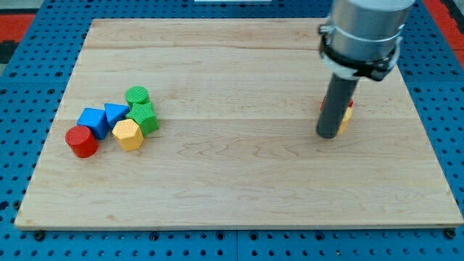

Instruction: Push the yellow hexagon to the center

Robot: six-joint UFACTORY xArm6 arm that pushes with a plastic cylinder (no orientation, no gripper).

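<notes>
The yellow hexagon [127, 134] lies at the view's left of the wooden board [239, 181], in a tight cluster with other blocks. It touches a blue block [93, 119] on its left and a green block [144, 116] on its upper right. My tip [328, 135] rests on the board at the view's right, far from the hexagon. The rod hides most of a red block [323, 107] and a yellow block [346, 117] just behind it.
The cluster also holds a red cylinder [81, 141], a blue triangle [114, 112] and a green cylinder [136, 96]. The board sits on a blue pegboard [29, 80]. The arm's grey body [362, 32] hangs over the board's upper right.
</notes>
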